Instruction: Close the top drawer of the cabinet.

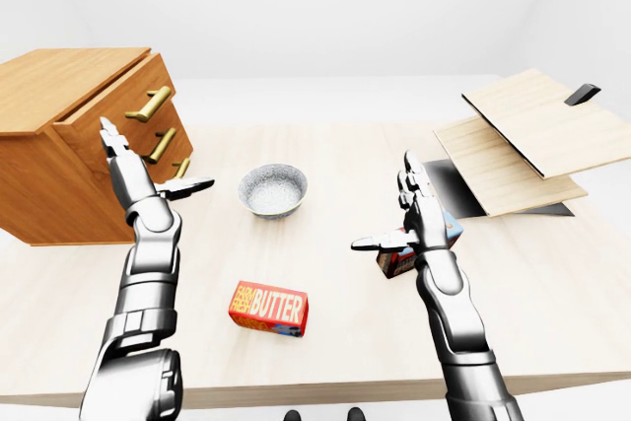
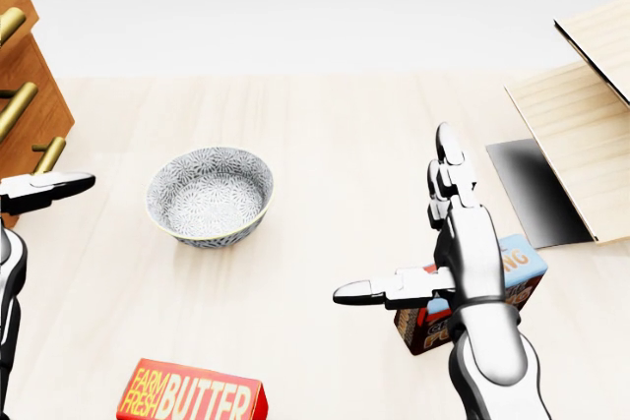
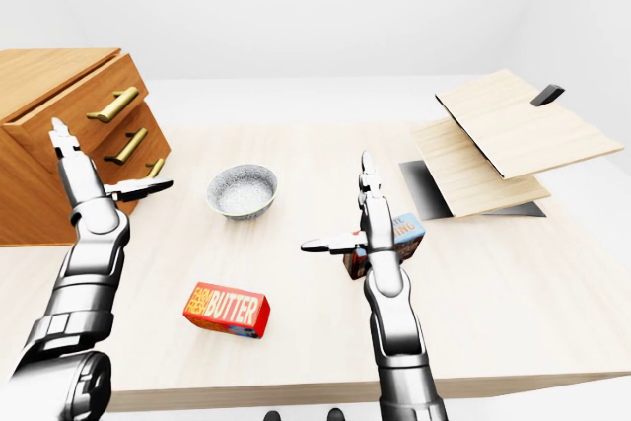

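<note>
The fingers of both hands are standing apart and are gripping nothing: the left hand [image 1: 133, 170] is rising with its fingers pointing up and one finger stretching toward the right of the left-eye view, and the right hand [image 1: 414, 214] is showing the same open shape. The cabinet [image 1: 69, 145] is sitting at the left edge of the table [image 1: 552, 293], and its top drawer [image 1: 123, 105] is sticking out past the two drawers under it, so I judge that the closing is not yet done. The left hand is hovering just beside the drawer fronts, below the top brass handle [image 1: 150, 104], but I cannot tell if it is touching them. What is left, in my opinion, is to bring this hand to the face of the top drawer and push it in fully. The bowl [image 1: 273, 190], the butter box [image 1: 268, 309] and the small carton [image 2: 472, 297] behind the right hand are lying apart from the cabinet and are not blocking the drawer.
</note>
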Available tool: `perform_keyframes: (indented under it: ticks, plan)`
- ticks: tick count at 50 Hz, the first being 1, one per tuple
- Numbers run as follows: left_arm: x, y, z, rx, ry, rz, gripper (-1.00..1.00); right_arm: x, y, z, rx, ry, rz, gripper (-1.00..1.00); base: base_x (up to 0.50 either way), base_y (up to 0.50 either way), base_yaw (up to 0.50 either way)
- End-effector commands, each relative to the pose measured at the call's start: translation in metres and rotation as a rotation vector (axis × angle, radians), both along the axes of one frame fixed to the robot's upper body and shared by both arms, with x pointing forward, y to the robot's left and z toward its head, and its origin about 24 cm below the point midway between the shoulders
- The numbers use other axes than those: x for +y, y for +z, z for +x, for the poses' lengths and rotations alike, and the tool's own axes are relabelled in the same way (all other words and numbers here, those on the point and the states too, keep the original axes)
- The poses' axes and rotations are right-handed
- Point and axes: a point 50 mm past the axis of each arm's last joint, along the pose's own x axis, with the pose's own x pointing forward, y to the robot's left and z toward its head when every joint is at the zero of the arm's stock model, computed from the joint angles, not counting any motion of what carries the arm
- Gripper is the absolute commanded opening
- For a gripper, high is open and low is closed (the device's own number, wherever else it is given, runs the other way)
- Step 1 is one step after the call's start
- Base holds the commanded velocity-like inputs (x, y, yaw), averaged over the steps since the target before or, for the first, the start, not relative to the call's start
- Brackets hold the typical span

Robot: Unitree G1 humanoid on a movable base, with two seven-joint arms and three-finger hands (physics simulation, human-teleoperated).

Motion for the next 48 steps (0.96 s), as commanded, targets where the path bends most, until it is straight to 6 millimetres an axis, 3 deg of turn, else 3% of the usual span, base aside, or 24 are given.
perform_keyframes:
  ticks: [1,31,42,48]
  plan:
    - [0.020,0.000,-0.002,0.015,0.086,-0.011,1.00,-0.001,-0.002,-0.001,0.006,0.000,-0.001,1.00,0.00,0.00,0.00]
    - [0.051,0.019,0.000,-0.002,0.187,-0.032,1.00,-0.002,-0.002,-0.003,0.006,0.000,-0.005,1.00,0.00,0.00,0.00]
    - [0.048,0.011,-0.002,0.012,0.177,-0.040,1.00,-0.002,-0.003,-0.003,0.011,0.000,-0.007,1.00,0.00,0.00,0.00]
    - [0.033,0.009,-0.007,-0.032,0.100,-0.060,1.00,-0.002,-0.004,-0.003,0.012,0.000,-0.008,1.00,0.00,0.00,0.00]
